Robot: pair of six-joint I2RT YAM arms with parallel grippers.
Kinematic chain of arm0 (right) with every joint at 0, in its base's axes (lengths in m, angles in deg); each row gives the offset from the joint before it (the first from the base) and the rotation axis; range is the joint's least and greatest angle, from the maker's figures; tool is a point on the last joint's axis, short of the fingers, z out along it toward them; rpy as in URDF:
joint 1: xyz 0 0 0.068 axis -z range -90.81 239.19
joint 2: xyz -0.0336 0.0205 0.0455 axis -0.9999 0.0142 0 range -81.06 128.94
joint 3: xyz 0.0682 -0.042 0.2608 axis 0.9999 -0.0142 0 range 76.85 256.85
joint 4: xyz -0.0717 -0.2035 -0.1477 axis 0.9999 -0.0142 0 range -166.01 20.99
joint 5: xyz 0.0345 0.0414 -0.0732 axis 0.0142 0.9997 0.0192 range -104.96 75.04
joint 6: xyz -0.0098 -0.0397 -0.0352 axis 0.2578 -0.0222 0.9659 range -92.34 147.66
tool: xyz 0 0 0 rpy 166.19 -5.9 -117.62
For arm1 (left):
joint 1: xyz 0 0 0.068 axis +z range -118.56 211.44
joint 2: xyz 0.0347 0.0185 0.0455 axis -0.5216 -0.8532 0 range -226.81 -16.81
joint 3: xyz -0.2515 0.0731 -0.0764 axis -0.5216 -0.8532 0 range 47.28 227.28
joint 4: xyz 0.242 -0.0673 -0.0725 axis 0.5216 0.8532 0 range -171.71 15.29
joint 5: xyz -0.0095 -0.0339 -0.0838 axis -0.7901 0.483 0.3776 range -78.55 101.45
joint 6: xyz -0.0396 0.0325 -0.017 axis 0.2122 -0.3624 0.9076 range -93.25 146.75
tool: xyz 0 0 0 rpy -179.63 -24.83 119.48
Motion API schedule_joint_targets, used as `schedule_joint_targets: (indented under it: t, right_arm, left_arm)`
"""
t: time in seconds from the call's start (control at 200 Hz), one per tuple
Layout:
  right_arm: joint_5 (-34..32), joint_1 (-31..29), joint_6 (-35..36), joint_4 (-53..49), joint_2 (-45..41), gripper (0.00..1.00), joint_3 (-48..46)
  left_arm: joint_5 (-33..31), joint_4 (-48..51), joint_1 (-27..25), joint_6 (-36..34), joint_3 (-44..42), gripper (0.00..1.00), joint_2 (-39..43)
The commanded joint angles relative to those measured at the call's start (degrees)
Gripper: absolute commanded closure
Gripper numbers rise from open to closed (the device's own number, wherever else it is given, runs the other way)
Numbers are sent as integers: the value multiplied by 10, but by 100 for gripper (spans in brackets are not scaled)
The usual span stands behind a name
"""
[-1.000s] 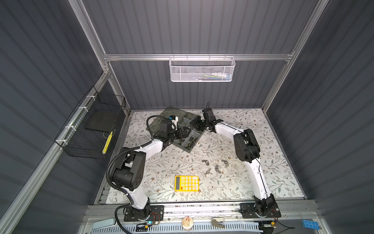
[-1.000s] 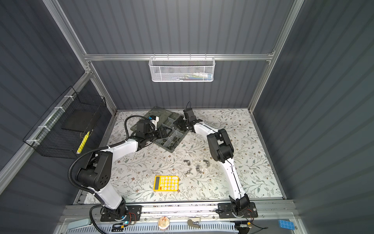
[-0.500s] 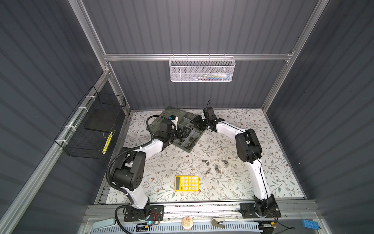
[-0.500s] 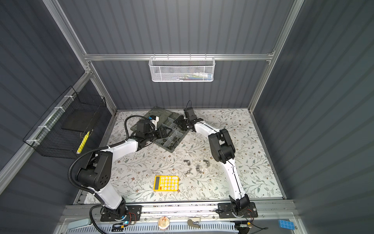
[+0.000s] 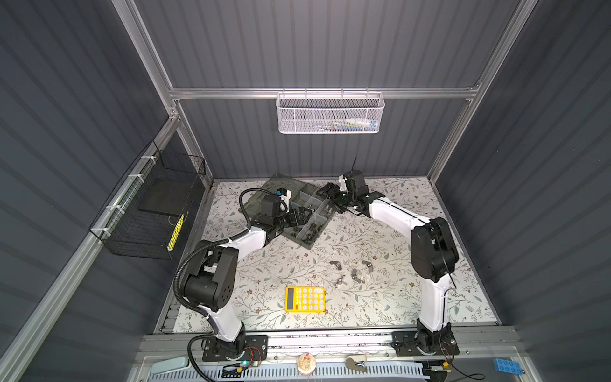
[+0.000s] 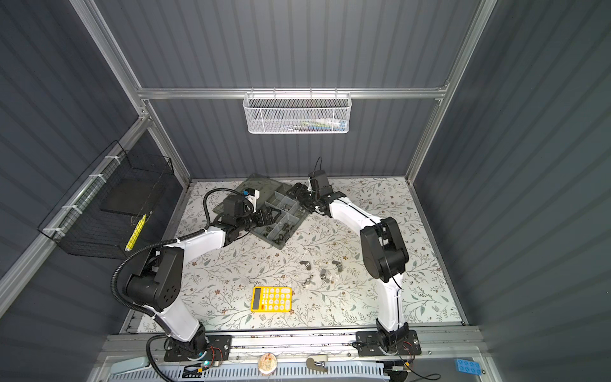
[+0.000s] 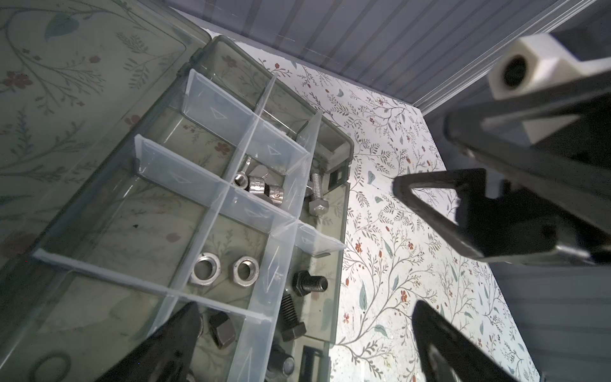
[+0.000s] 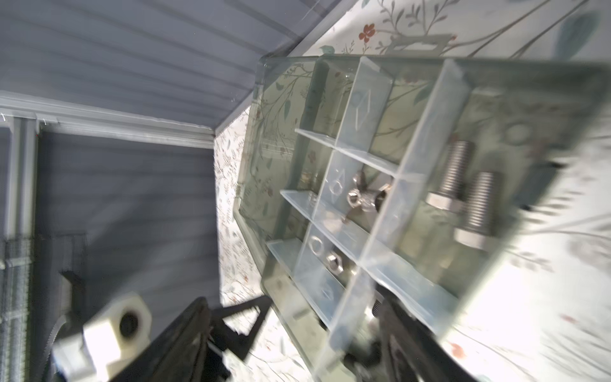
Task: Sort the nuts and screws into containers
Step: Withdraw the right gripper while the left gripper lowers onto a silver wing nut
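The translucent grey-green organiser box (image 5: pixel 309 245) (image 6: pixel 279 244) lies open at the back of the table. In the left wrist view its containers hold silver wing nuts (image 7: pixel 261 189), silver hex nuts (image 7: pixel 224 268), a silver screw (image 7: pixel 315 195), black screws (image 7: pixel 307 284) and a black nut (image 7: pixel 223 330). My left gripper (image 7: pixel 307 347) (image 5: pixel 301 215) hangs open over the box's near compartments, holding nothing. My right gripper (image 8: pixel 297 344) (image 5: pixel 328 195) stands open at the box's far right end, with nothing between its fingers. Several wing nuts (image 5: pixel 352 272) (image 6: pixel 322 273) lie loose on the floral table.
A yellow calculator (image 5: pixel 305 299) lies near the table's front. A white mesh basket (image 5: pixel 330 112) hangs on the back wall and a black wire basket (image 5: pixel 148 211) on the left wall. The box lid (image 7: pixel 66 82) lies flat beside the left arm.
My right gripper has opened wide at the box's right end and moved up and away. The left arm and its open gripper have not moved.
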Motion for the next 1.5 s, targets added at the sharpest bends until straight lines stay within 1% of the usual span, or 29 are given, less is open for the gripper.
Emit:
schedule_joint_targets:
  t: [0.0, 0.025, 0.04, 0.125, 0.2, 0.21, 0.245, 0.35, 0.49, 0.59, 0.715, 0.811, 0.836, 0.906, 0.981, 1.116, 1.211, 1.331, 1.396, 1.491]
  right_arm:
    - [-35, 10, 49, -22, -69, 7, -56]
    - [-40, 12, 57, -25, -88, 2, -72]
    - [-43, 13, 62, -27, -97, 1, -80]
    - [-64, 18, 86, -37, -149, 1, -130]
    - [-79, 20, 106, -44, -189, 1, -169]
    - [-81, 20, 109, -45, -195, 1, -174]
    - [-89, 21, 118, -49, -213, 1, -191]
    - [-109, 21, 143, -56, -267, 1, -243]
    - [-136, 21, 178, -59, -337, 1, -313]
    - [-153, 22, 203, -67, -379, 1, -356]
    - [-155, 21, 224, -46, -439, 1, -421]
    - [-155, 22, 242, -16, -483, 1, -475]
    - [-155, 21, 250, -9, -507, 1, -490]
    - [-162, 21, 271, 6, -537, 1, -521]
    - [-168, 21, 294, 18, -562, 1, -550]
    - [-176, 22, 323, 22, -593, 1, -575]
    - [-188, 22, 327, 29, -606, 1, -587]
    - [-202, 26, 331, 13, -613, 1, -580]
    - [-207, 32, 327, 8, -617, 1, -583]
    - [-197, 46, 318, 11, -625, 1, -590]
  left_arm:
    - [8, -10, 0, 2, -5, 0, 26]
    - [9, -8, -2, 6, -5, 0, 29]
    - [8, -4, -3, 7, -4, 0, 31]
    - [-1, 27, -10, 16, 2, 0, 48]
    - [-2, 61, -22, 11, 5, 0, 69]
    - [-17, 67, -24, 10, 5, 0, 72]
    - [-30, 84, -32, 6, 6, 0, 83]
    - [-42, 122, -53, 10, 6, 0, 108]
    - [-60, 182, -104, -10, 11, 0, 125]
    - [-56, 210, -130, -16, -1, 0, 135]
    - [-72, 259, -172, -44, -9, 1, 148]
    - [-90, 284, -215, -63, -19, 6, 150]
    - [-94, 286, -227, -65, -22, 8, 150]
    - [-104, 287, -258, -73, -34, 13, 141]
    - [-116, 285, -290, -81, -41, 18, 121]
    - [-138, 277, -333, -87, -46, 29, 79]
    - [-158, 283, -355, -95, -39, 34, 50]
    - [-188, 280, -384, -99, -38, 40, 21]
    - [-192, 264, -389, -90, -47, 44, 16]
    - [-196, 246, -393, -79, -58, 50, 10]
